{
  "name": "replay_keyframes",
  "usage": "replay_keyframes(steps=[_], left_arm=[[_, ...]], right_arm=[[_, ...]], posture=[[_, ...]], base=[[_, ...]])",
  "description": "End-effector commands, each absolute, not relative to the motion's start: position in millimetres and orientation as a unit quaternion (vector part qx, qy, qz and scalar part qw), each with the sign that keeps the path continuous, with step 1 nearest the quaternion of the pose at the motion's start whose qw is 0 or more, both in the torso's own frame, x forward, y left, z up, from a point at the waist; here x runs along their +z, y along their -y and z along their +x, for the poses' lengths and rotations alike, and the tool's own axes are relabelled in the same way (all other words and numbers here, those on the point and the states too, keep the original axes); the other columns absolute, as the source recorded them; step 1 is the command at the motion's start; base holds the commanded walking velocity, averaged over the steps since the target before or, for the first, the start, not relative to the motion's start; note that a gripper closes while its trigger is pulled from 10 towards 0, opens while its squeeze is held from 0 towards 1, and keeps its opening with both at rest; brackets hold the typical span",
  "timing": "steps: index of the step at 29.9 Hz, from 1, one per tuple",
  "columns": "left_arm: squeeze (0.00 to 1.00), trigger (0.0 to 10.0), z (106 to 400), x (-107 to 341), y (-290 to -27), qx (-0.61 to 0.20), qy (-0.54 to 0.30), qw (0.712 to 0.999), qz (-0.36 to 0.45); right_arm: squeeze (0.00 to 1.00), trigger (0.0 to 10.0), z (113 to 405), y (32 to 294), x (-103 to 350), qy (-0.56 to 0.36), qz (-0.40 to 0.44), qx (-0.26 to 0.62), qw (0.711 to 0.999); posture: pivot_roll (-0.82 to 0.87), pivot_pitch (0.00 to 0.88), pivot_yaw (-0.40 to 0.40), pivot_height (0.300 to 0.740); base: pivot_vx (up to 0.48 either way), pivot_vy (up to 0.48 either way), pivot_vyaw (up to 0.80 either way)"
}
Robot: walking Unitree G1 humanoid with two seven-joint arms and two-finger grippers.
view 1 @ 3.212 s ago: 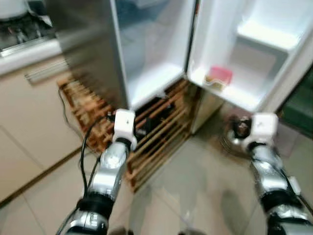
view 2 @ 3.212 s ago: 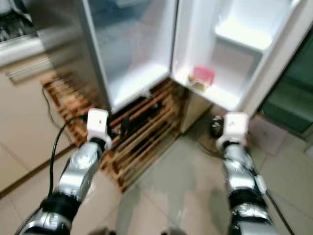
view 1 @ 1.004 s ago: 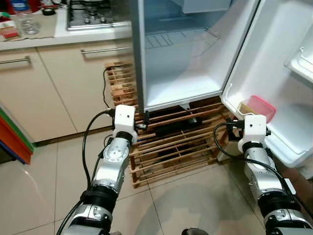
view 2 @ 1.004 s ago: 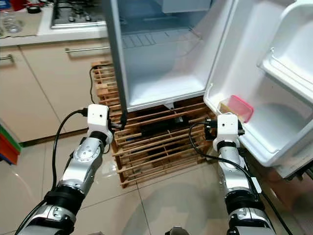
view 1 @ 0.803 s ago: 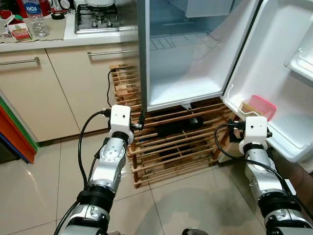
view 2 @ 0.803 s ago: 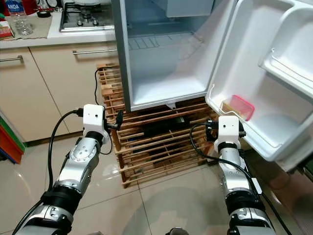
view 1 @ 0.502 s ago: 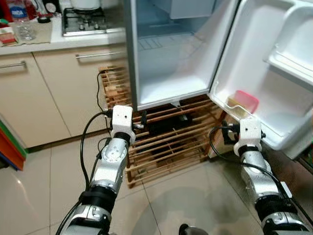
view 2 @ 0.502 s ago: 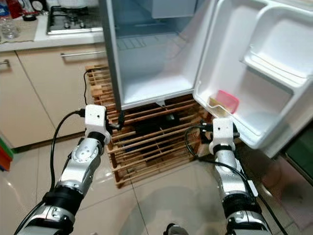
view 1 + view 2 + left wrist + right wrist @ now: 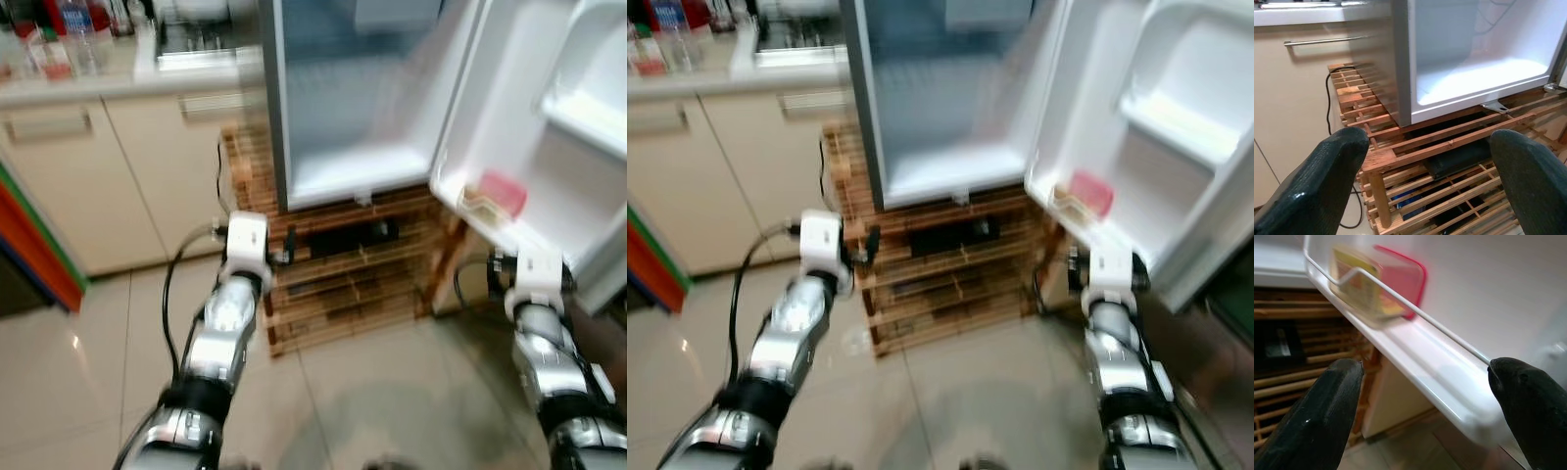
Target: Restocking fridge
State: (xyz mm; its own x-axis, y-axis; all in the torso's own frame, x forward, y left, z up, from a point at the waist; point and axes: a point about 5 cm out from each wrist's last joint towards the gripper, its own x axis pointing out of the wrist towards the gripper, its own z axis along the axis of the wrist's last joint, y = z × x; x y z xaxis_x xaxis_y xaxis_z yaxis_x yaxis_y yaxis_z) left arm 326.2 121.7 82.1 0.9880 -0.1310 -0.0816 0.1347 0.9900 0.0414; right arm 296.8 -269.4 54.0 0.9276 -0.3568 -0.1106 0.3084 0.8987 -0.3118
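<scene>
Your right end effector [image 9: 1425,382] is spread apart and empty beside the fridge door shelf [image 9: 1415,367] at the right of the frame – it could bump the pink box [image 9: 500,192] there – left end effector [image 9: 1425,161] is open too.

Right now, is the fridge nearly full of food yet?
Not yet. The white fridge stands open on its wooden slatted rack, its inside looks bare, and one pink-lidded box sits on the door shelf. The left claw and right claw are both open and carry nothing. Most of the stocking is left.
</scene>
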Motion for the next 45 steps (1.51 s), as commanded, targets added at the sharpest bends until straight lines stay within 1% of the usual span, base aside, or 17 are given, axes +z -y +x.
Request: replay_keyframes(steps=[1,4,7,10,14,16,24,25,26,28,31,32,33,35,37,40,45], left_arm=[[0.00,10.0,328,85,-120,-0.070,-0.038,0.996,0.027],[0.00,10.0,328,84,-120,-0.070,-0.038,0.996,0.028],[0.00,10.0,328,83,-121,-0.069,-0.039,0.996,0.028],[0.00,10.0,327,83,-121,-0.069,-0.040,0.996,0.028],[0.00,10.0,327,82,-121,-0.069,-0.041,0.996,0.027],[0.00,10.0,327,83,-121,-0.069,-0.040,0.997,0.023],[0.00,10.0,327,84,-118,-0.080,-0.037,0.996,0.023],[0.00,10.0,327,84,-118,-0.081,-0.036,0.996,0.022],[0.00,10.0,327,84,-118,-0.080,-0.035,0.996,0.021],[0.00,10.0,327,84,-118,-0.080,-0.035,0.996,0.020],[0.00,10.0,327,84,-118,-0.080,-0.035,0.996,0.021],[0.00,10.0,327,84,-118,-0.080,-0.035,0.996,0.021],[0.00,10.0,327,84,-118,-0.080,-0.036,0.996,0.022],[0.00,10.0,327,84,-117,-0.080,-0.035,0.996,0.024],[0.00,10.0,328,84,-117,-0.080,-0.035,0.996,0.029],[0.00,10.0,328,85,-115,-0.081,-0.034,0.996,0.032],[0.00,10.0,328,86,-113,-0.083,-0.031,0.996,0.031]], right_arm=[[0.04,10.0,299,277,59,-0.076,-0.150,-0.185,0.968],[0.03,10.0,297,281,59,-0.077,-0.158,-0.192,0.965],[0.03,10.0,292,296,60,-0.085,-0.165,-0.225,0.957],[0.03,10.0,291,299,61,-0.085,-0.163,-0.235,0.954],[0.03,10.0,292,289,57,-0.080,-0.152,-0.206,0.963],[0.03,10.0,293,277,54,-0.072,-0.142,-0.181,0.970],[0.03,10.0,293,265,51,-0.065,-0.116,-0.175,0.976],[0.03,10.0,295,260,52,-0.059,-0.114,-0.163,0.978],[0.03,10.0,297,247,54,-0.043,-0.110,-0.125,0.985],[0.03,10.0,298,242,55,-0.038,-0.108,-0.112,0.987],[0.03,10.0,303,218,60,-0.019,-0.088,-0.051,0.995],[0.03,10.0,303,218,60,-0.019,-0.088,-0.051,0.995],[0.03,10.0,306,204,63,-0.012,-0.081,-0.024,0.996],[0.04,10.0,308,198,64,-0.008,-0.075,-0.015,0.997],[0.08,10.0,312,182,69,-0.002,-0.061,0.013,0.998],[0.08,10.0,315,159,74,0.007,-0.039,0.055,0.998],[0.09,10.0,315,148,75,0.005,-0.034,0.082,0.996]], posture=[[-0.05,0.000,0.000,0.730],[-0.05,0.000,0.000,0.730],[-0.05,0.000,0.001,0.730],[-0.06,0.000,0.001,0.730],[-0.06,0.000,0.001,0.730],[-0.06,0.000,0.000,0.730],[-0.06,0.000,0.001,0.730],[-0.06,0.000,0.001,0.730],[-0.06,0.000,0.000,0.730],[-0.06,0.000,0.000,0.730],[-0.06,0.000,-0.001,0.730],[-0.06,0.000,-0.001,0.730],[-0.06,0.000,-0.001,0.730],[-0.06,0.000,-0.001,0.730],[-0.06,0.000,0.000,0.730],[-0.06,0.000,0.000,0.730],[-0.05,0.000,0.001,0.730]], base=[[0.000,0.000,0.00],[0.000,0.000,0.00],[0.000,0.000,0.00],[0.000,0.000,0.00],[0.000,0.000,0.00],[0.000,0.000,0.00],[0.000,0.000,0.00],[0.000,0.000,0.00],[0.000,0.000,0.00],[0.000,0.000,0.00],[0.000,0.000,0.00],[0.000,0.000,0.00],[0.000,0.000,0.00],[0.000,0.000,0.68],[0.000,0.000,0.73],[0.000,0.000,0.69],[0.000,0.000,0.68]])
